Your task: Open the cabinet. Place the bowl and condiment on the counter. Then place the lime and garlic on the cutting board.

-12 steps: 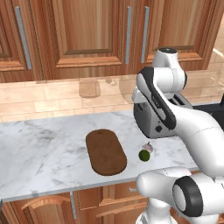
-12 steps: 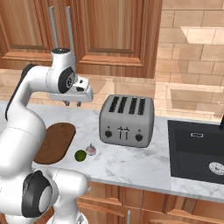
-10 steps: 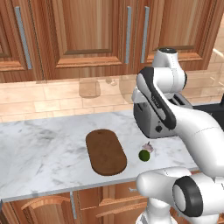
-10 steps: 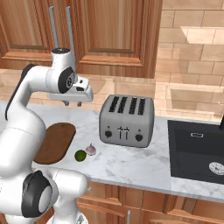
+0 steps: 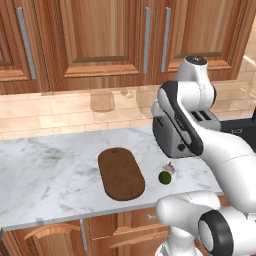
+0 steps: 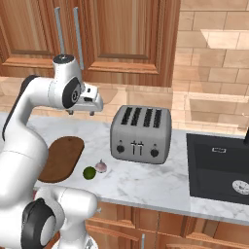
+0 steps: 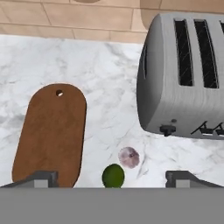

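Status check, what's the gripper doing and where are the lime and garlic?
Gripper open, empty, above the counter. Lime and garlic side by side on marble, off the cutting board. Cabinet doors shut. Toaster close by.

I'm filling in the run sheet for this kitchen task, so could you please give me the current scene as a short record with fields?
cabinet: both doors shut, contents hidden
counter: white marble, carries the board, the fruit, the bulb and the toaster
cutting board: flat on the counter, nothing on it
lime: on the counter, right of the board, off it
garlic: on the counter beside the lime, toward the toaster
toaster: four slots, right of the garlic
gripper: open, holding nothing, above the lime and garlic
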Robot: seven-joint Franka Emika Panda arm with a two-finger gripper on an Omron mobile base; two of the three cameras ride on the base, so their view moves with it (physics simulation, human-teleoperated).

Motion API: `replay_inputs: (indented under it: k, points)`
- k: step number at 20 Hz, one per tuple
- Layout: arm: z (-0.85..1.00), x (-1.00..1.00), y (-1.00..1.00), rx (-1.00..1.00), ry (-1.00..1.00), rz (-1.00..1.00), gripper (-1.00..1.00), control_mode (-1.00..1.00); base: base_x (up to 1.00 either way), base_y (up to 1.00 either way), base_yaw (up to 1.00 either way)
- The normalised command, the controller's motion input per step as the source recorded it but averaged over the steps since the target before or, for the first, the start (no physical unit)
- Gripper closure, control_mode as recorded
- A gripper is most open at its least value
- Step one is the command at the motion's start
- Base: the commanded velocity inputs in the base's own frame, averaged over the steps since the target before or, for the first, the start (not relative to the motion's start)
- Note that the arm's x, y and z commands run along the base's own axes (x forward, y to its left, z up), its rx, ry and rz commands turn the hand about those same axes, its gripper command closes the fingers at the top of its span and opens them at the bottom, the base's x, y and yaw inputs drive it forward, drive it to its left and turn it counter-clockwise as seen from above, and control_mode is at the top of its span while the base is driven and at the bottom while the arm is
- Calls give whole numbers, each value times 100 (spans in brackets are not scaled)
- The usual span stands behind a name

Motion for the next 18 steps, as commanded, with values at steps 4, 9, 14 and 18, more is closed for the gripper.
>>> replay_inputs:
  k: [4,9,14,18]
  points:
    - [16,-3,0,0,-19,-1,-100,-100,0,0,0]
    - [16,-2,3,0,-17,-4,-100,-100,0,0,0]
    - [20,0,9,0,-12,-2,-100,-100,0,0,0]
    - [25,0,9,0,-8,-3,-100,-100,0,0,0]
